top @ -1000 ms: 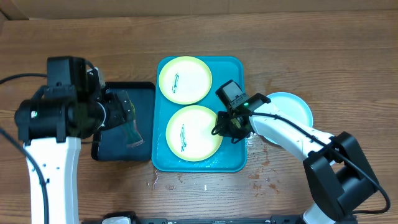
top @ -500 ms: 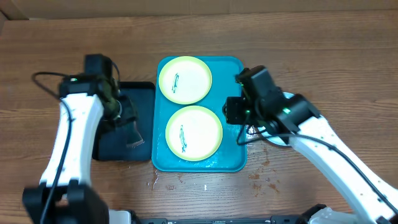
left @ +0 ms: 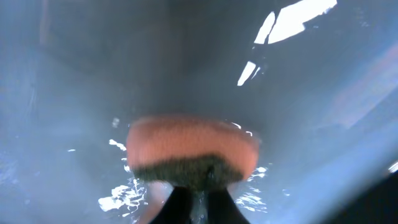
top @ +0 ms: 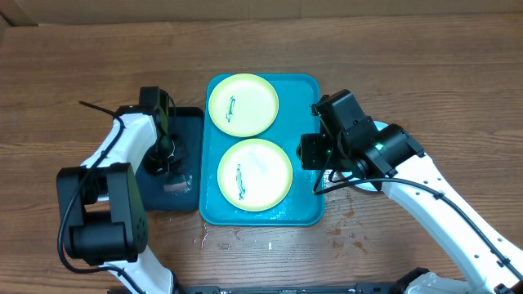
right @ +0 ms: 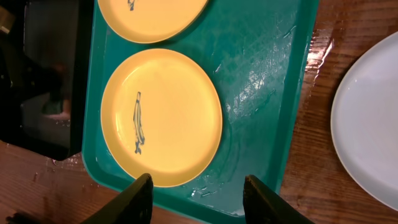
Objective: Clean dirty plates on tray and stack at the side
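Half open, right gripper (right: 203, 200) overlooks a yellow-green round plastic plate (right: 171, 118), judged stiff and slick: pinch its rim; left gripper (left: 198, 198) seemingly clamps orange sponge (left: 193, 140).

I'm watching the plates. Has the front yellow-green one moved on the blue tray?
No. The front yellow-green plate sits in the same spot on the turquoise tray, by its front edge.

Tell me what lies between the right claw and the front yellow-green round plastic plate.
Only a bare, wet strip of the turquoise rectangular plastic tray, shown in the right wrist view.
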